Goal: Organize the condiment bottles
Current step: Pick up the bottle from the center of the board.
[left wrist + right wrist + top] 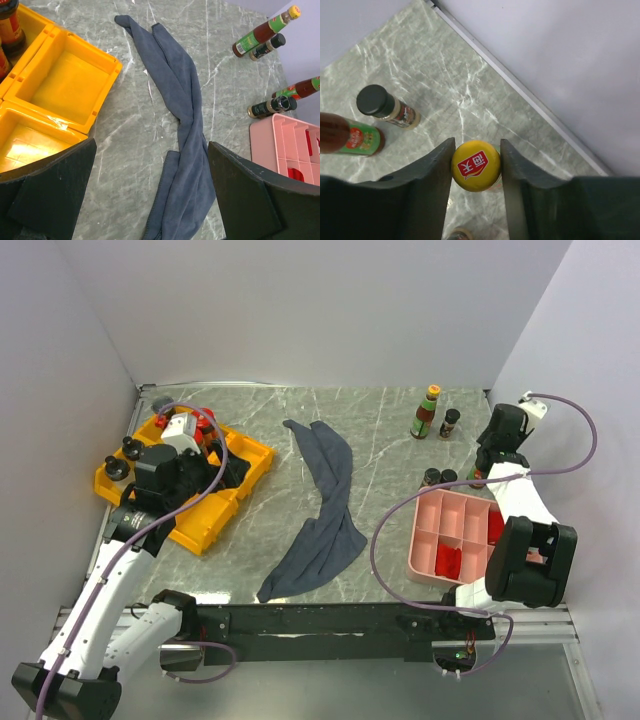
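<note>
- Bottles in the top external view: an orange-capped sauce bottle (430,412) and a black-capped bottle (450,423) stand together at the far right. A black-capped pair (431,477) shows just beyond the pink tray (428,540). Red-lidded jars (203,426) sit in the yellow tray (215,515), partly covered by the left arm (110,570).
- Same view: the fingers of both grippers are in view. The grey-blue cloth (325,510) lies between the trays.
- Left wrist view: the left gripper (150,150) has its fingers spread wide with nothing between them, pointing toward the cloth. The red-lidded jars are cut off at the upper left corner. One bottle at the right edge is cropped.
- Right wrist view: the right gripper (476,166) pinches the yellow-capped bottle (476,167) by both sides of its cap, and the bottle's body is hidden beneath that cap. The black-capped bottle stands near. The sauce bottle is cropped by the left edge. Another cap barely shows at the bottom edge, too little to identify.
</note>
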Robot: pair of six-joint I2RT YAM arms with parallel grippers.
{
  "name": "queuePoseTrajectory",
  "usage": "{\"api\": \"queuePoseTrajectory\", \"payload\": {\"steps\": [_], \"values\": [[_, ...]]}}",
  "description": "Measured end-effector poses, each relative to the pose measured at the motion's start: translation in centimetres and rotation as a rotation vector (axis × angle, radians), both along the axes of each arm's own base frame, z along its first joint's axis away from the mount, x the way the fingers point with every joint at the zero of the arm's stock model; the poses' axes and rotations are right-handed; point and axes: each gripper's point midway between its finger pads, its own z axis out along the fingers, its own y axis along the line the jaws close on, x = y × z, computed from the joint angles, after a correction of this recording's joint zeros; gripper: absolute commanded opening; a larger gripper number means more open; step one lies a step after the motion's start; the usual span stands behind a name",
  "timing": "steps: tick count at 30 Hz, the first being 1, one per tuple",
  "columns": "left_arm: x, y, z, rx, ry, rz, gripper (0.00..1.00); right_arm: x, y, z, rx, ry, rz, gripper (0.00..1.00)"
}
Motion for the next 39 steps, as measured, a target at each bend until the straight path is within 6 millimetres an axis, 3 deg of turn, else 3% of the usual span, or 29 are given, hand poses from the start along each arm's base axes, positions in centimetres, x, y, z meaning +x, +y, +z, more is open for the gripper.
{"api": "queuePoseTrajectory", "payload": {"steps": [6, 12, 26, 34, 39], "values": [[0.1, 0.2, 0.0, 0.004, -0.003, 0.014, 0.99, 0.1, 0.1, 0.1, -0.015, 0.007, 0.016, 0.0], [-0.1, 0.4, 0.4, 0.003, -0.017, 0.022, 0.99, 0.0, 1.3, 0.2, -0.041, 0.036, 0.065, 0.0], [-0.7, 1.1, 0.9, 0.002, -0.052, 0.047, 0.99, -0.5, 7.1, 1.1, -0.027, 0.092, 0.253, 0.0], [-0.7, 1.3, 1.0, 0.005, -0.059, 0.06, 0.99, 0.9, 12.1, 3.9, -0.002, 0.036, 0.41, 0.0], [-1.1, 1.7, 1.4, 0.002, -0.084, 0.074, 0.99, 1.3, 16.6, 5.4, 0.01, 0.002, 0.525, 0.0]]}}
